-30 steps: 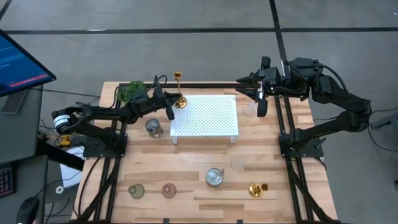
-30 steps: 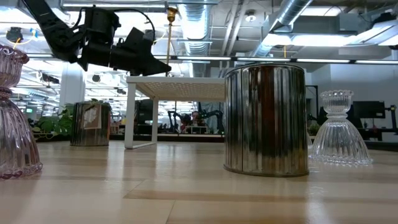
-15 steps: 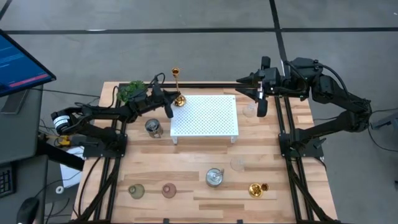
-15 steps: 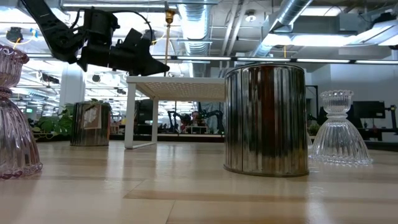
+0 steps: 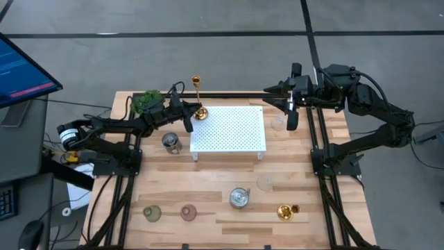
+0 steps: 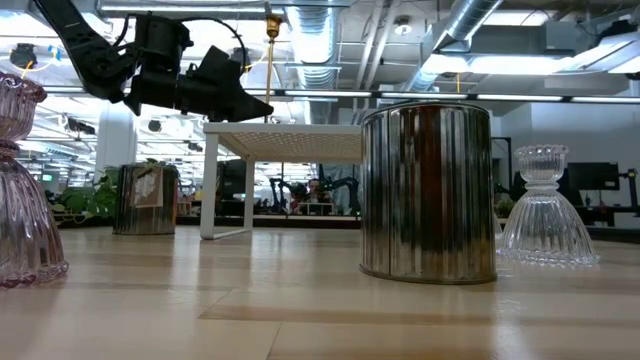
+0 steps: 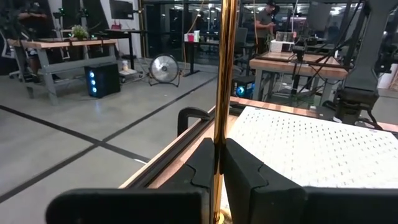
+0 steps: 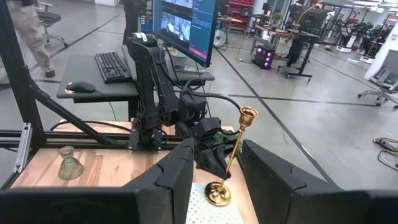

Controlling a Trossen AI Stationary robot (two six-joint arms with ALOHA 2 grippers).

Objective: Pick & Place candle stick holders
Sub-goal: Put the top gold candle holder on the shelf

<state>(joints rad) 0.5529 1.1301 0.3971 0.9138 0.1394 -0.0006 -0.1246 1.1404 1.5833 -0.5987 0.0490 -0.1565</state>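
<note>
While you watched the near edge of the wooden table (image 5: pixel 208 173), a row of holders stood there: a greenish ribbed glass holder (image 5: pixel 152 212) at the left, a pinkish fluted glass holder (image 5: pixel 188 212) just right of it, a ribbed silvery cup (image 5: pixel 239 197) farther right, and a low, shiny gold holder (image 5: pixel 285 211) near the right corner. A clear glass holder (image 5: pixel 264 183) stood just behind the cup, to its right.

Farther back, a second silvery cup (image 5: pixel 171 142) sat left of the white perforated stand (image 5: pixel 229 128), a flat rectangular top on thin legs.

At the stand's far left corner, you had the left gripper (image 5: pixel 189 118) clamped on the thin stem of the tall gold candlestick (image 5: pixel 198 97); its round base (image 8: pixel 218 194) rested on the stand's corner and its flared cup stood above the fingers. A leafy plant (image 5: pixel 145 101) sat behind that arm.

Your right gripper (image 5: pixel 272 93) hung above the far right of the table with its fingers spread and nothing between them; another clear glass holder (image 5: pixel 278 123) stood below it.
</note>
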